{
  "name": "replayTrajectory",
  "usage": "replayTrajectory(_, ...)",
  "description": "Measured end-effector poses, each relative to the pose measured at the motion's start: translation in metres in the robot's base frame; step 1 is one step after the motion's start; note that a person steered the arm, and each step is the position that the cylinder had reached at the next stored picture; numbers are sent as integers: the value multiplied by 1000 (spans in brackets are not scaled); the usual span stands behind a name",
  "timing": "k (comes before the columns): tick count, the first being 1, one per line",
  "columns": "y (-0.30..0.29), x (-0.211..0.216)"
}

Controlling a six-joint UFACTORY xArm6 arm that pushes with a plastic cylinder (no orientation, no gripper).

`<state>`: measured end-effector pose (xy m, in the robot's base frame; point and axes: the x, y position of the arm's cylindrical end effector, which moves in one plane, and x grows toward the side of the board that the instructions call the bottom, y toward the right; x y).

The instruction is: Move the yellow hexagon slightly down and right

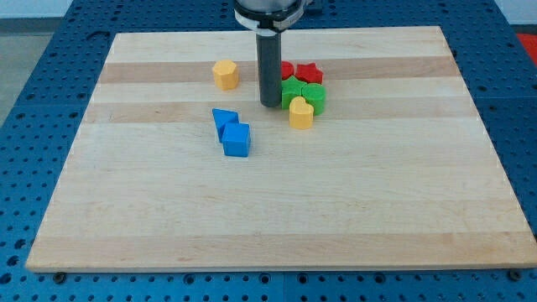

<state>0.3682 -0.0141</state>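
Observation:
The yellow hexagon (225,74) sits on the wooden board (277,218) near the view's top, left of centre. My tip (270,104) rests on the board to the right of the hexagon and a little lower, with a gap between them. Just right of my tip is a tight cluster: a red block (287,70) partly hidden behind the rod, a red star (310,73), a green block (293,91), another green block (315,96) and a yellow heart-like block (301,112).
A blue triangular block (224,121) and a blue cube (237,140) touch each other below the hexagon, left of centre. The board lies on a blue perforated table (50,75).

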Motion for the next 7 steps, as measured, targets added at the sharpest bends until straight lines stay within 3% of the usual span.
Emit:
replayTrajectory(1, 0, 5)
replayTrajectory(4, -89, 1)
replayTrajectory(6, -150, -49)
replayTrajectory(7, -150, -104)
